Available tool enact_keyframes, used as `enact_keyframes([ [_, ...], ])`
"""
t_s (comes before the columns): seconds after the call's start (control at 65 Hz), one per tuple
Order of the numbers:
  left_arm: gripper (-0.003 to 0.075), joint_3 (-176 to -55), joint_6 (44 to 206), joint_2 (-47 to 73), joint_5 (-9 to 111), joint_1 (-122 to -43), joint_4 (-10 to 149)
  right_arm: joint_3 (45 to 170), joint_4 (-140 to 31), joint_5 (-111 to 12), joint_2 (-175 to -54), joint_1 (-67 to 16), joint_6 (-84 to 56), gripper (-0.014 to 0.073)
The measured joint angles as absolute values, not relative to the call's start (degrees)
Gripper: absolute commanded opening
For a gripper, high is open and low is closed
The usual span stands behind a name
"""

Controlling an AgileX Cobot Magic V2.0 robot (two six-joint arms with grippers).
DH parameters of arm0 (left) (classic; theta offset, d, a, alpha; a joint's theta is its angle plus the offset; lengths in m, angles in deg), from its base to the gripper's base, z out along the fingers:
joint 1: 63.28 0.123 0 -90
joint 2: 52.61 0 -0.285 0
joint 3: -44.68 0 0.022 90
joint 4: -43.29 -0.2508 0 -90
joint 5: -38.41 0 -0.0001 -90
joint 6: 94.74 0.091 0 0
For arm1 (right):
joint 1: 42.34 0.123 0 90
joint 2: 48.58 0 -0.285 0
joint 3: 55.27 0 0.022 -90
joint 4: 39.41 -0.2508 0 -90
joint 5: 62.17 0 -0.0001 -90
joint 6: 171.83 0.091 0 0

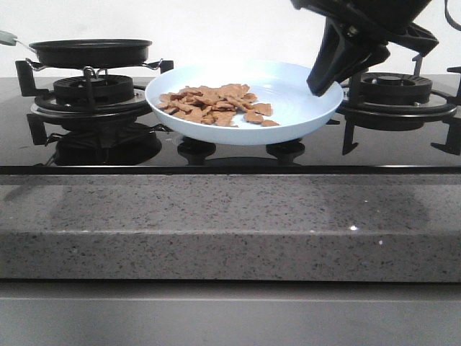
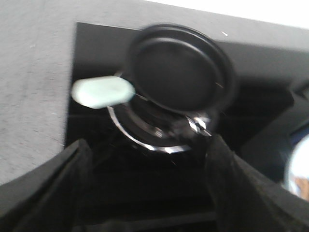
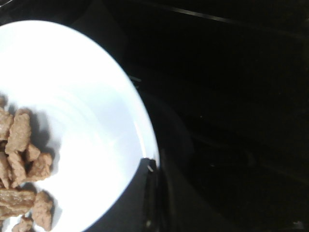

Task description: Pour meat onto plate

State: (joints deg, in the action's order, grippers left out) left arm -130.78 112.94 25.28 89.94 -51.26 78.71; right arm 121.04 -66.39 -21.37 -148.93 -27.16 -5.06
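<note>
1 right gripper point(image 1: 325, 85) is angled down at frame upper right, clamped on the plate point(image 1: 302, 108) rim; meat point(image 1: 215, 104) is heaped left-centre; left gripper point(image 2: 145, 193) is spread wide.

no readable text, no labels, no brands, no numbers

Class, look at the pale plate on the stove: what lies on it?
A heap of meat slices covers the left part of the plate; the right part is bare. The plate surface under the heap is hidden.
</note>
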Motion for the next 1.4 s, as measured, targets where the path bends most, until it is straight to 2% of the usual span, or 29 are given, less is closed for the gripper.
enact_keyframes([
  [0.292,0.0471,-118.6,106.7,8.1,89.6,-62.2,66.3,121.0,-66.4,-21.4,-148.9,-27.2,-5.1,-0.0119],
  [0.631,0.0471,-105.6,106.2,-9.5,91.0,-63.7,61.4,121.0,-66.4,-21.4,-148.9,-27.2,-5.1,-0.0119],
  [1.201,0.0471,-104.0,106.2,-12.1,92.5,-63.7,61.3,121.0,-66.4,-21.2,-148.9,-27.2,-5.1,-0.0119],
  [1.401,0.0471,-104.0,106.2,-12.1,92.5,-63.7,61.3,125.9,-66.1,-17.2,-149.3,-27.4,-5.1,-0.0119],
])
